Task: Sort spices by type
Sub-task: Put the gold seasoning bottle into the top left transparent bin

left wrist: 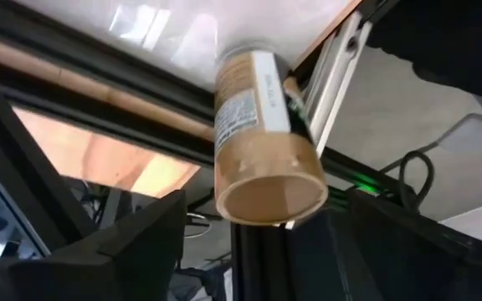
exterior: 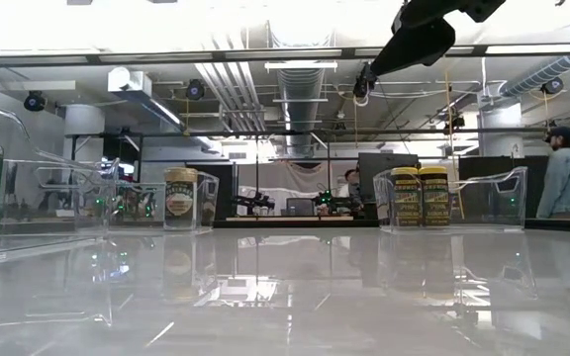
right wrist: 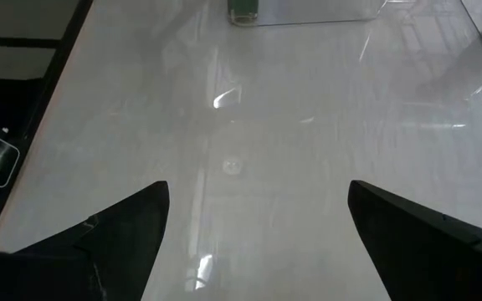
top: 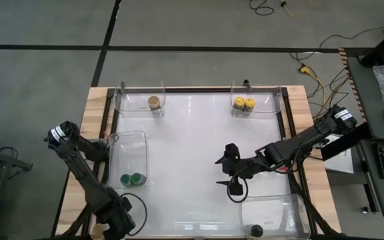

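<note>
A tan-lidded jar [left wrist: 262, 142] fills the left wrist view, lid toward the camera, by the table's near-left corner [top: 99, 231]. My left gripper [left wrist: 266, 251] is open, with one finger on either side of the lid. What the jar rests on does not show. My right gripper [top: 224, 172] hangs open over the bare white table right of centre, with nothing between its fingers [right wrist: 258, 217]. One tan jar [top: 154, 103] stands in the far-left bin. Two yellow jars [top: 244, 104] stand in the far-right bin. Two green jars [top: 132, 179] are in the left bin, and a black jar [top: 257, 231] is in the near-right bin. My left gripper has its fingers [left wrist: 153, 238] spread wider than the tan jar's lid [left wrist: 270, 196]. A gap shows on both sides, and I cannot tell whether either finger touches it.
Clear plastic bins sit at the far-left [top: 139, 97], far-right [top: 272, 100], left [top: 142, 143] and near-right [top: 292, 207] of the white table. A small dark object [top: 246, 83] stands behind the far-right bin. Cables lie on the floor beyond. People show in the room behind [exterior: 567, 178].
</note>
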Tool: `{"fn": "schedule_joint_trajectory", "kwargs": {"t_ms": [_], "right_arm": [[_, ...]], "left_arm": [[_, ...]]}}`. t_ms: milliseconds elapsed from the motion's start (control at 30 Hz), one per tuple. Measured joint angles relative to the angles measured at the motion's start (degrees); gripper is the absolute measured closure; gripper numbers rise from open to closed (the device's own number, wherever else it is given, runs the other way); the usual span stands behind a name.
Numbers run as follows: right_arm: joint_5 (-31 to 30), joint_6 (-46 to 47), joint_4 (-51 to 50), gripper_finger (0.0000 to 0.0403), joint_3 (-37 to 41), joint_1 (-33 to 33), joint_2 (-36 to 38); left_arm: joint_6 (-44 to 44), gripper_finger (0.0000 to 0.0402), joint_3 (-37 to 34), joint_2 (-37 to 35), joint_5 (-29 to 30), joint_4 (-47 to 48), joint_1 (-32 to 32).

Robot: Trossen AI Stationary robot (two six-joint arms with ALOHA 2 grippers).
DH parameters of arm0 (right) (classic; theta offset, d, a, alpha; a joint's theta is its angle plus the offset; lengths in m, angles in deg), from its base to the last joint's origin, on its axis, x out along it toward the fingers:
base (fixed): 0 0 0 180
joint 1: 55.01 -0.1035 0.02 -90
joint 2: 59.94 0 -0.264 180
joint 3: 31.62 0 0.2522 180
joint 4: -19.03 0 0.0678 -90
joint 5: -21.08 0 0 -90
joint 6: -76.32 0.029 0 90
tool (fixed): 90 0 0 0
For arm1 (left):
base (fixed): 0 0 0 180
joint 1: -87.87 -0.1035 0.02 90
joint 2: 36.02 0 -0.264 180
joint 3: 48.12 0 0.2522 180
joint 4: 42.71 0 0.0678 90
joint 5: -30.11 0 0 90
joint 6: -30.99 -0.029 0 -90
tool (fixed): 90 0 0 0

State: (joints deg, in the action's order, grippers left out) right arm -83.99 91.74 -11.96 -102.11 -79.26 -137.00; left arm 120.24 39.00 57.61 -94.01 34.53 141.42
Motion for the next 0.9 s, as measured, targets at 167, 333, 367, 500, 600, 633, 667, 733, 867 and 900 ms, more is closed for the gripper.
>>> {"fn": "schedule_joint_trajectory", "kwargs": {"t_ms": [167,333,367,500,600,633,667,733,867,900], "right_arm": [[0.0,0.0,0.0,0.0044,0.0,0.0,0.0],[0.02,0.0,-0.02,0.0044,0.0,0.0,0.0],[0.02,0.0,-0.02,0.0044,0.0,0.0,0.0],[0.02,0.0,-0.02,0.0044,0.0,0.0,0.0],[0.02,0.0,-0.02,0.0044,0.0,0.0,0.0],[0.02,0.0,-0.02,0.0044,0.0,0.0,0.0],[0.02,0.0,-0.02,0.0044,0.0,0.0,0.0],[0.02,0.0,-0.02,0.0044,0.0,0.0,0.0],[0.04,0.0,-0.02,0.0044,0.0,0.0,0.0],[0.02,0.0,-0.02,0.0044,0.0,0.0,0.0]], "left_arm": [[3.08,0.0076,0.0,-0.08,-0.17,-0.19,1.64],[4.54,0.0055,0.0,-0.11,-0.57,-1.15,2.65],[4.9,0.0052,0.0,-0.11,-0.74,-1.8,2.81],[6.66,0.0043,0.0,-0.04,-0.78,-3.8,2.92],[8.5,0.0042,0.0,-0.04,-0.73,-3.79,2.92],[9.11,0.0042,0.0,-0.04,-0.73,-3.79,2.93],[9.58,0.0042,0.0,-0.04,-0.73,-3.77,3.02],[10.49,0.0042,0.0,-0.04,-0.88,-3.46,3.34],[11.79,0.0043,-0.47,-0.02,-1.06,-3.43,3.81],[11.81,0.0043,-0.67,-0.01,-1.04,-3.49,3.8]]}}
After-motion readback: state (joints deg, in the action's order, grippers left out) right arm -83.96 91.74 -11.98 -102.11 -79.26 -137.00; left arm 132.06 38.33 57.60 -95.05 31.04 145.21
